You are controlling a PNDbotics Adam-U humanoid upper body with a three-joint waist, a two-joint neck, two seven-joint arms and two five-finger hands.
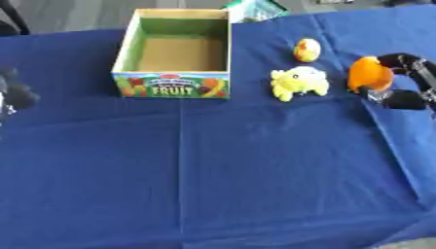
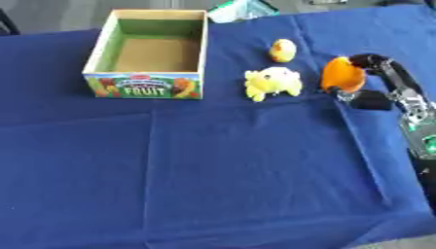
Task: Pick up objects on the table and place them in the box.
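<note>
curling black right hand (image 2: 374, 85) round smooth rounded orange object (image 2: 342, 74) beside fuzzy yellow plush toy (image 2: 272, 82), near open cardboard fruit box (image 2: 102, 51) on blue cloth (image 2: 221, 170); showing dark left hand (image 1: 12, 92) only at left eye view's edge, fingers unclear.

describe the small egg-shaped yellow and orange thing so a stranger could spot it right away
Start at the open cardboard box with FRUIT printed on its front, on the blue tablecloth. To its right, behind the fluffy yellow plush toy, sits the small egg-shaped yellow and orange object. It is the smallest, smooth, and untouched, unlike the orange cup in the robot's right hand.
</note>
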